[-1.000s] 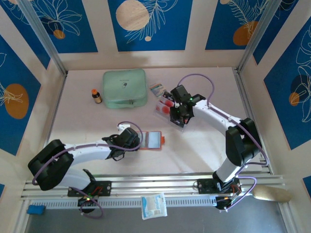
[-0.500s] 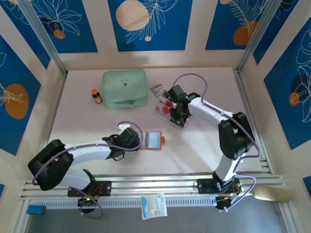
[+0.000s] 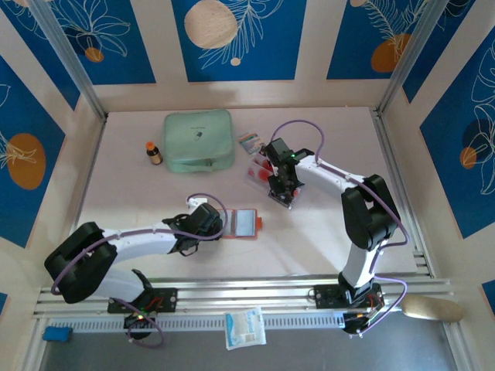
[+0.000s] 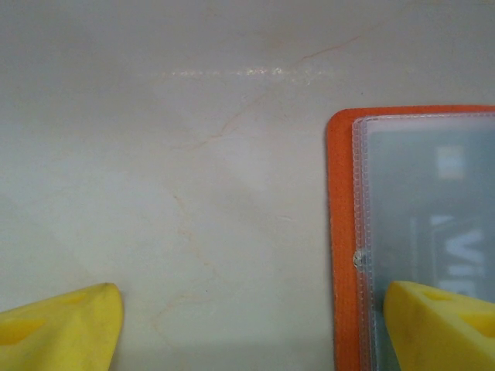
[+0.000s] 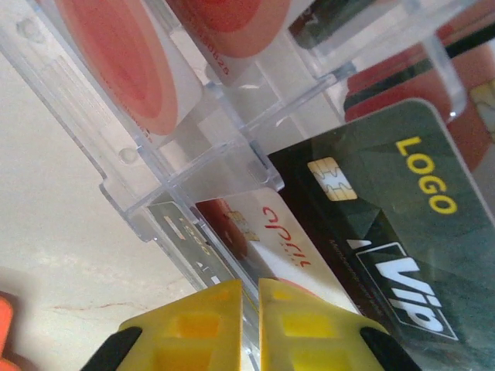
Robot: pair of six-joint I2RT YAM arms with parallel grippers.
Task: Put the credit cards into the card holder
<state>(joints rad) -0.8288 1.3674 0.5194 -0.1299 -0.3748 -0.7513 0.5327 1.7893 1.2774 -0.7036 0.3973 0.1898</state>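
Right fingers (image 5: 186,328) nearly closed at a credit card (image 5: 267,232) in the clear tray (image 5: 174,182); left fingers (image 4: 66,325) spread wide, one over the card holder (image 4: 341,232)

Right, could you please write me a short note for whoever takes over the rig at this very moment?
Left gripper: open and holding nothing, low over the table, with one finger over the clear sleeve of the card holder.
Right gripper: jaws almost together at the edge of the clear tray. I cannot tell whether they pinch a card.
Things: the credit cards lie in the tray, beyond the open card holder.
Done: lettering shows through the sleeve, so one card seems to be in already.
Left: lift the remaining cards from the tray and slide them into the card holder.
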